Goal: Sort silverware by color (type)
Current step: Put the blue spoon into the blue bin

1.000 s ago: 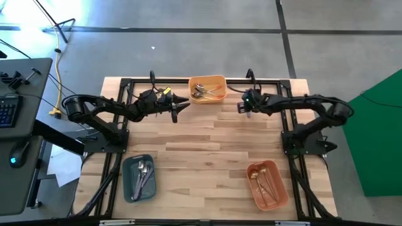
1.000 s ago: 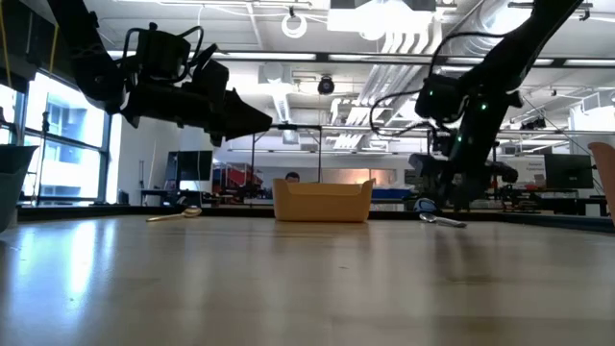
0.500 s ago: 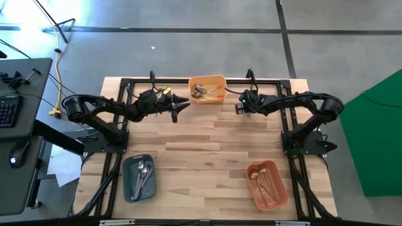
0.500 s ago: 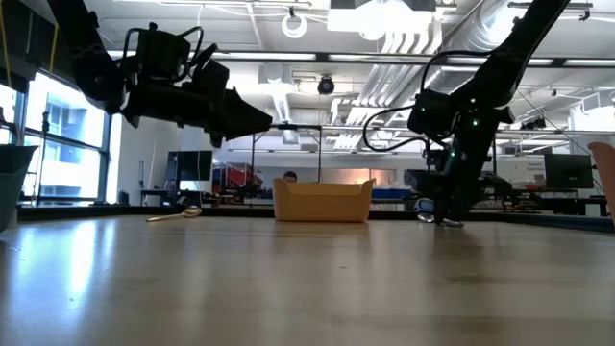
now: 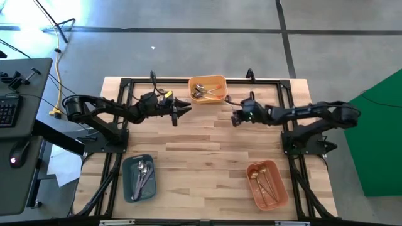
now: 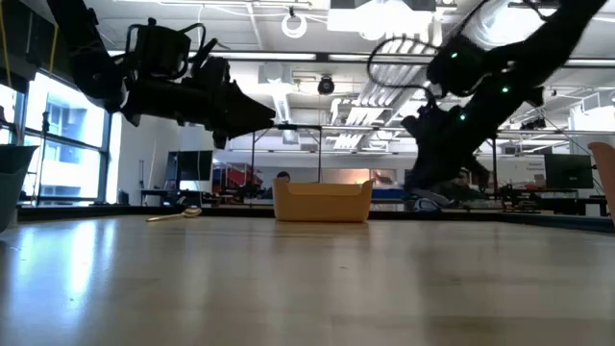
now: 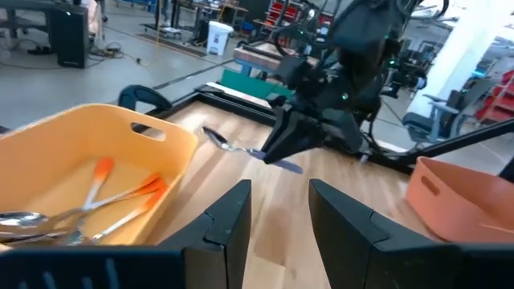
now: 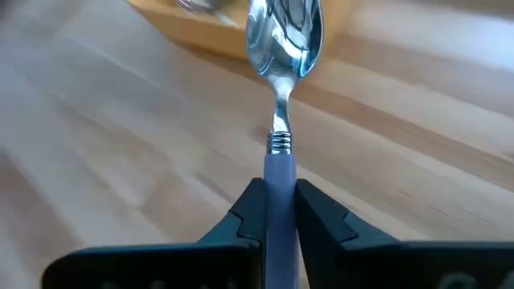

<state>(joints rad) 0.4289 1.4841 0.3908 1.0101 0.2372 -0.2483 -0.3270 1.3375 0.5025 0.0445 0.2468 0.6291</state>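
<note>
At the table's near edge the teal tray and the pink tray each already hold a few spoons, so the sorting looks well along. Farther back, the right gripper is clamped on the lavender handle of 1 spoon, held above bare wood just beside the orange tray, which holds orange-handled spoons; this one probably belongs elsewhere. The left gripper hovers on that tray's other side, jaws apart and empty, and 1 gold spoon lies loose on the far table.
</note>
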